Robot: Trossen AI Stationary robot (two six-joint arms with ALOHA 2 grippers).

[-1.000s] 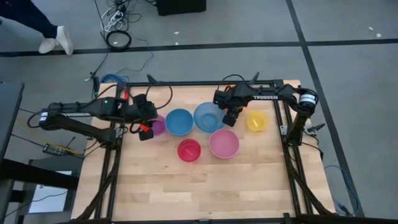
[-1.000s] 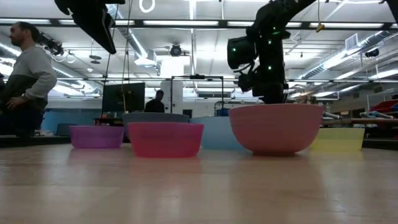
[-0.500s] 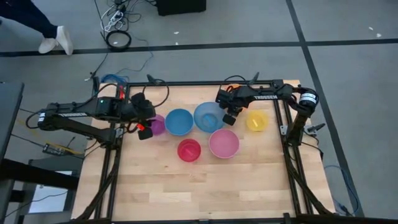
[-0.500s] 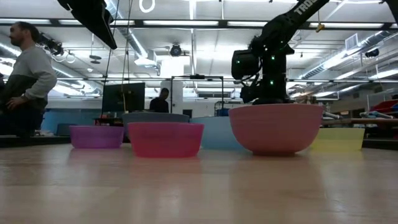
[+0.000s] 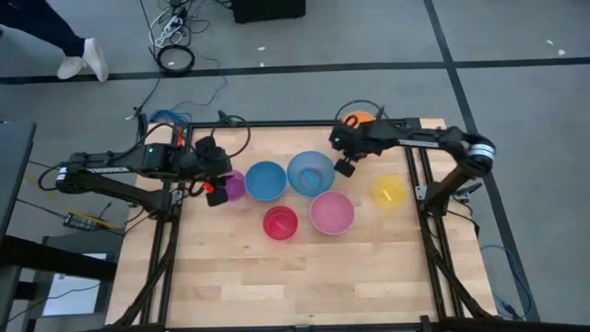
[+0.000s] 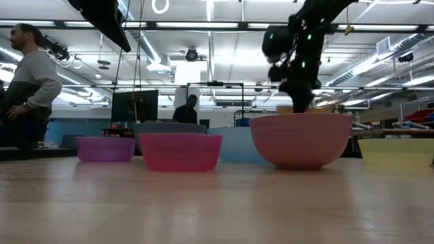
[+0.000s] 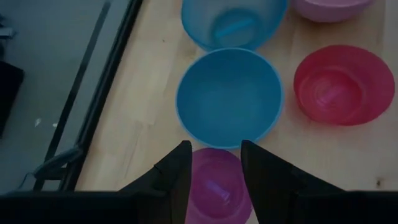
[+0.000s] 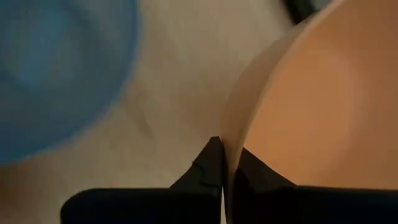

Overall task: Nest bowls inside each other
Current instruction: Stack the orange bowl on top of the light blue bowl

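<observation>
At the table's far right corner, the right gripper [image 5: 348,148] is pinching the near rim of the round orange plastic bowl [image 5: 359,120], its two fingers [image 8: 212,163] closed tight with the thin wall between them. Just beside it toward the table's middle, the lighter blue plastic bowl [image 5: 310,171] is sitting next to the round blue plastic bowl [image 5: 265,180]. Nearer the front, the round pink plastic bowl [image 5: 332,212] and the smaller red plastic bowl [image 5: 280,222] are resting side by side. The round yellow plastic bowl [image 5: 389,192] is lying apart near the right edge. On the left, the left gripper [image 5: 218,181] is hovering over the small purple plastic bowl [image 5: 234,187], its fingers [image 7: 175,173] standing apart and holding nothing. All but the orange bowl are sitting on the light wooden table [image 5: 304,277]. Beyond it, a person [image 6: 30,85] is standing in the room.
</observation>
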